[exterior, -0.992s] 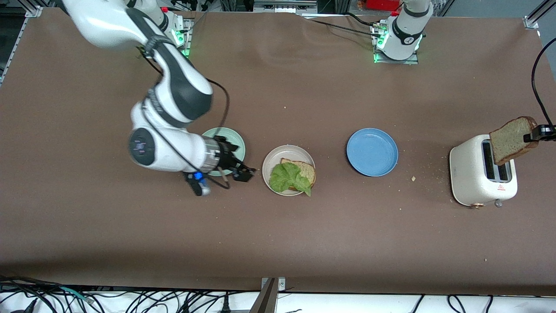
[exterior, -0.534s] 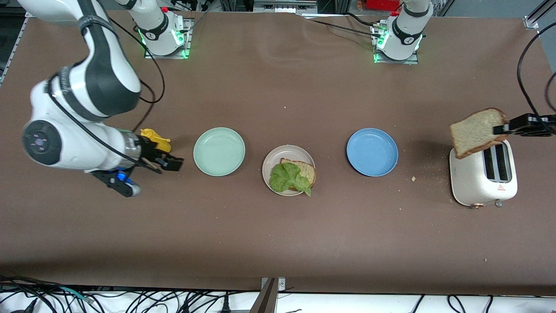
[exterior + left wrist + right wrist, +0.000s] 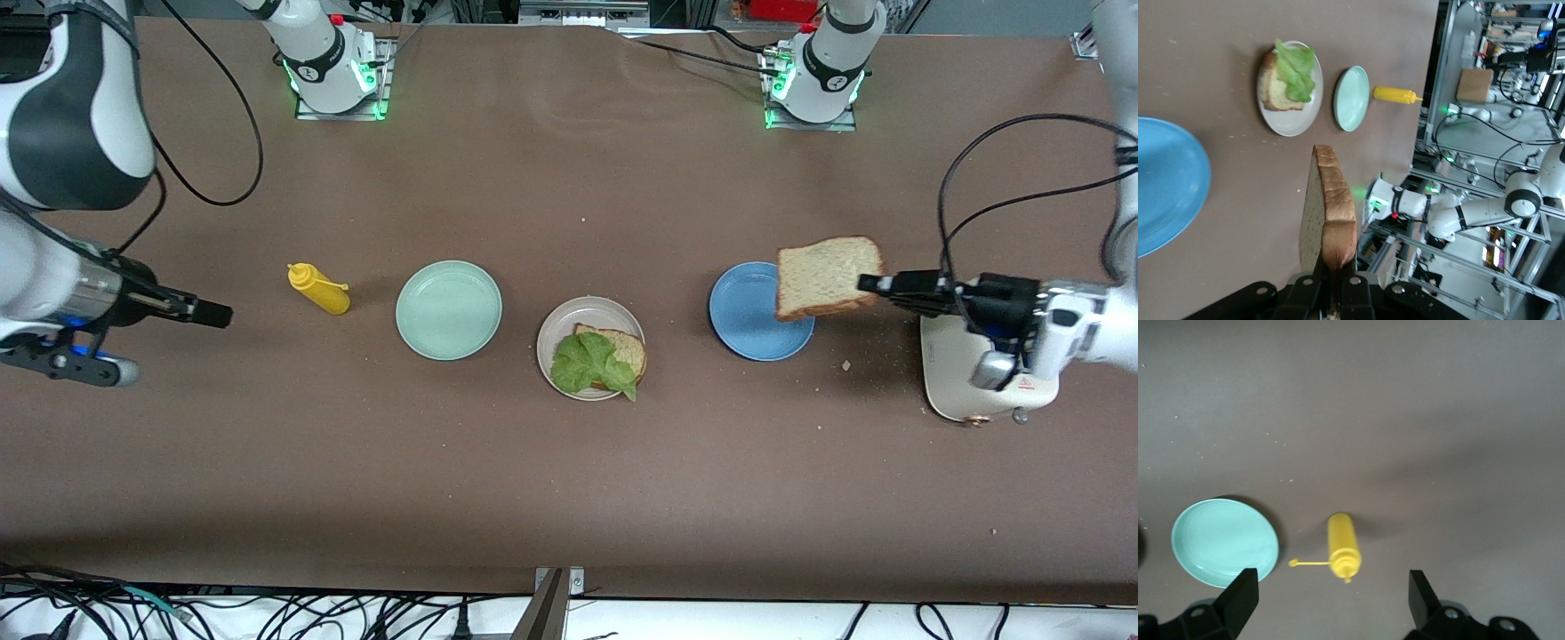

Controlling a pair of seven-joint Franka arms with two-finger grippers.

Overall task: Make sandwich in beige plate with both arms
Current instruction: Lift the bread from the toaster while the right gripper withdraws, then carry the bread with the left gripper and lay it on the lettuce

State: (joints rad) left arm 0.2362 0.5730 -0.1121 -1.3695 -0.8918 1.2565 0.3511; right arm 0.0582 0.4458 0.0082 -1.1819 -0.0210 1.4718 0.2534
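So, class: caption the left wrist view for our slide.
Left gripper carries a square brown bread slice toward the round beige plate.

Lighting even and bright from overhead. Soft shadows fall on the table (image 3: 569, 498), darkest along its edge nearest the front camera. Front view sharp; both wrist views slightly soft. No glare.
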